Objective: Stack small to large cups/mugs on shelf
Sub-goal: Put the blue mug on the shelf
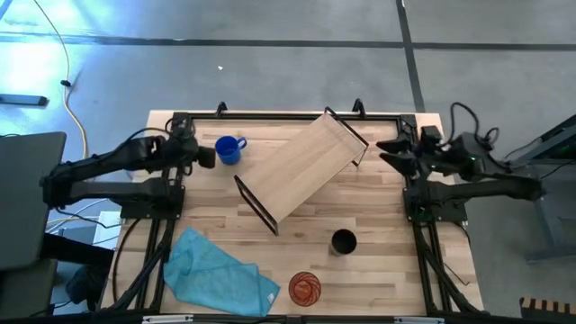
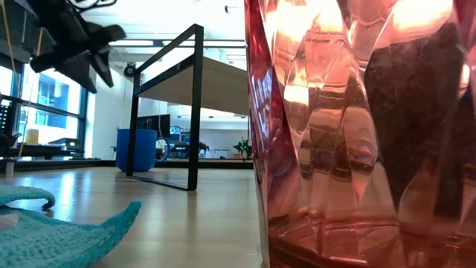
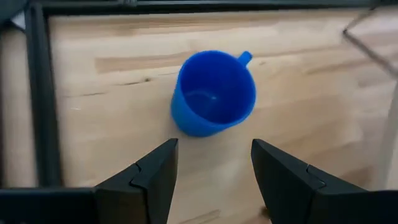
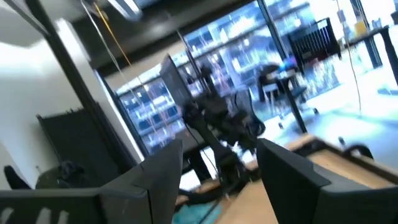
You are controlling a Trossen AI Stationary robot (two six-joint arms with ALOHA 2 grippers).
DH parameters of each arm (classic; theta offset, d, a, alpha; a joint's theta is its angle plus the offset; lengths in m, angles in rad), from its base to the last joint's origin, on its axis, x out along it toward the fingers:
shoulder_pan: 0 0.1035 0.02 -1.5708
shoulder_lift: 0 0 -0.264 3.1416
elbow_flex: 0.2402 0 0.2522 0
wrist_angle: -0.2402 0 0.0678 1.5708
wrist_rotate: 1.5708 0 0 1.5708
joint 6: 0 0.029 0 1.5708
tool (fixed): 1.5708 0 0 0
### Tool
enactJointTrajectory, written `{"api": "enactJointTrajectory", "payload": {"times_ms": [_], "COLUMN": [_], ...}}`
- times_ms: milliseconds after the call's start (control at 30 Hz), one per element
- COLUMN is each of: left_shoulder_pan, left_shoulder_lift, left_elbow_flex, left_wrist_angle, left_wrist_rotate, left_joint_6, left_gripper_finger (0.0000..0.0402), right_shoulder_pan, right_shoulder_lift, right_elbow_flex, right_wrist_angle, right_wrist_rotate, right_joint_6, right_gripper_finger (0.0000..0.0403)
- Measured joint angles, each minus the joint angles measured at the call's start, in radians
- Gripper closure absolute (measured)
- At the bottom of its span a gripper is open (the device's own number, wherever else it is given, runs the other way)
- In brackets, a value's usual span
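Because the blue mug (image 1: 230,149) is the smallest vessel, it is judged the first to be handled. It stands upright on the tabletop (image 1: 378,270) at the far left, just beside the left gripper (image 1: 205,155) and near the angled shelf (image 1: 301,167). In the left wrist view the mug (image 3: 213,93) shows a smooth, opaque, slightly tapered wall, an empty interior and a small handle on the side away from the gripper. It is probably light and rigid; the smooth wall may slip, so a hold across the rim or body, clear of the handle, appears suitable.

The black cup (image 1: 343,241) is a plain cylinder standing on the near right of the tabletop. The orange tumbler (image 1: 305,288) stands near the front edge; its ribbed, translucent, faceted wall (image 2: 357,126) offers grip but looks the most fragile.

The shelf is a flat light-wood board with thin black metal end frames, lying diagonally across the tabletop centre.

The left gripper (image 3: 211,177) is partly open, with the mug ahead of the gap. The right gripper (image 1: 396,151) waits at the far right, also partly open, holding nothing. A soft teal cloth (image 1: 216,274) lies at the near left.
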Motion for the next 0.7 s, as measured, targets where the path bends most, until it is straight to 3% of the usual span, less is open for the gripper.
{"api": "enactJointTrajectory", "payload": {"times_ms": [233,500,700], "left_shoulder_pan": [0.191,0.317,0.359], "left_shoulder_lift": [0.089,0.263,0.373], "left_elbow_flex": [0.0,0.0,0.0], "left_wrist_angle": [0.172,0.199,0.303], "left_wrist_rotate": [0.195,0.223,0.258], "left_joint_6": [0.018,0.21,0.38], "left_gripper_finger": [0.0209,0.0209,0.0209], "right_shoulder_pan": [0.0,0.0,0.0], "right_shoulder_lift": [0.131,0.189,0.187], "right_elbow_flex": [0.079,0.101,0.101], "right_wrist_angle": [-0.046,-0.05,-0.057], "right_wrist_rotate": [-0.07,-0.166,-0.17], "right_joint_6": [0.056,0.05,0.03], "right_gripper_finger": [0.0203,0.0203,0.0203]}}
